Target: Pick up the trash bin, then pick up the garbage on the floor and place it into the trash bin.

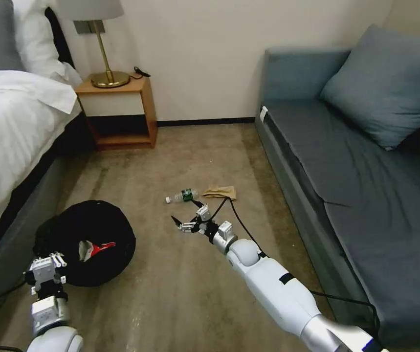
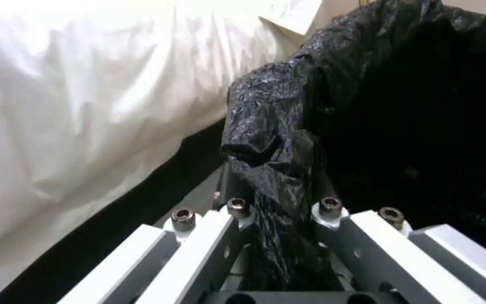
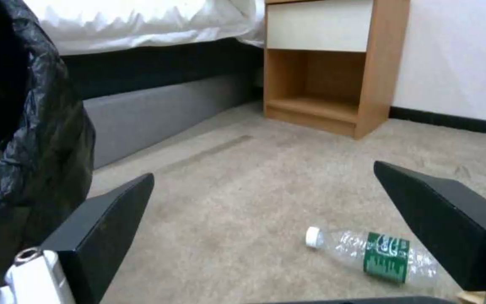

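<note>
The trash bin [image 1: 90,234], lined with a glossy black bag, hangs tilted beside the bed with a red-and-white wrapper [image 1: 98,248] inside it. My left gripper [image 1: 49,266] is shut on the bin's near rim; in the left wrist view a fold of the black bag [image 2: 271,147] is pinched in the left gripper [image 2: 282,213]. A clear bottle with a green label [image 1: 183,195] and a brown paper scrap [image 1: 219,191] lie on the carpet. My right gripper [image 1: 186,213] hovers open just short of the bottle [image 3: 378,255], low over the floor, its black fingers [image 3: 105,223] spread wide.
A bed with white sheets [image 1: 9,127] runs along the left. A wooden nightstand [image 1: 119,110] with a brass lamp stands at the back wall. A grey-blue sofa [image 1: 346,161] lines the right side. Bare carpet [image 1: 180,293] lies between them.
</note>
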Controlling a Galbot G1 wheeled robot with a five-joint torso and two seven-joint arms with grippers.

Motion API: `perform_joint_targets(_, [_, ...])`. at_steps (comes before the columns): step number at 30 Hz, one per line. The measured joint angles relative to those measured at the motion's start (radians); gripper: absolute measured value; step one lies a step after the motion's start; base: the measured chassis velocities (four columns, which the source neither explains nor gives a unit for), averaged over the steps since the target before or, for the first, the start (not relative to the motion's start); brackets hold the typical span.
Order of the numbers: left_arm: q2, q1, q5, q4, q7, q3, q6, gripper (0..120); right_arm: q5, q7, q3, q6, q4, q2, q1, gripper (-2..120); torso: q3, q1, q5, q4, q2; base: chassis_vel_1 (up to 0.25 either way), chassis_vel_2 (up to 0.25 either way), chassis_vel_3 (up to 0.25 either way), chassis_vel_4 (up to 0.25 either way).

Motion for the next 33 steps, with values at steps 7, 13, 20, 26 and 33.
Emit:
perform_joint_targets(7, [0.004,-0.008,-0.002,0.012,0.0,0.002,0.0,7,-0.002,0.0,0.003,0.001,-0.007,0.004,0.0,100,0.0,0.0,-0.0001,-0.0001,0.0,-0.087,0.079,0.087,-0.081])
perform_joint_targets(13, [0.006,-0.018,-0.003,0.019,0.0,0.004,0.0,7,-0.004,0.0,0.005,0.002,-0.02,0.011,0.005,100,0.0,0.0,0.0,-0.0001,0.0,-0.103,0.104,0.104,-0.103])
perform_joint_targets(20, [0.008,-0.026,-0.005,0.032,0.0,0.005,0.0,7,-0.009,0.0,0.007,0.006,-0.037,0.017,0.009,100,0.0,0.0,0.0,0.0,0.0,-0.107,0.106,0.109,-0.101])
perform_joint_targets(26, [0.009,-0.036,-0.006,0.04,0.0,0.006,0.001,7,-0.014,-0.002,0.007,0.011,-0.055,0.021,0.019,100,0.0,0.0,-0.0001,-0.0002,0.0,-0.082,0.081,0.072,-0.097])
perform_joint_targets(33, [0.01,-0.04,-0.007,0.045,0.001,0.007,0.002,7,-0.015,-0.006,0.004,0.013,-0.062,0.022,0.025,100,0.0,0.0,0.0,-0.0001,0.0,-0.104,0.106,0.107,-0.095])
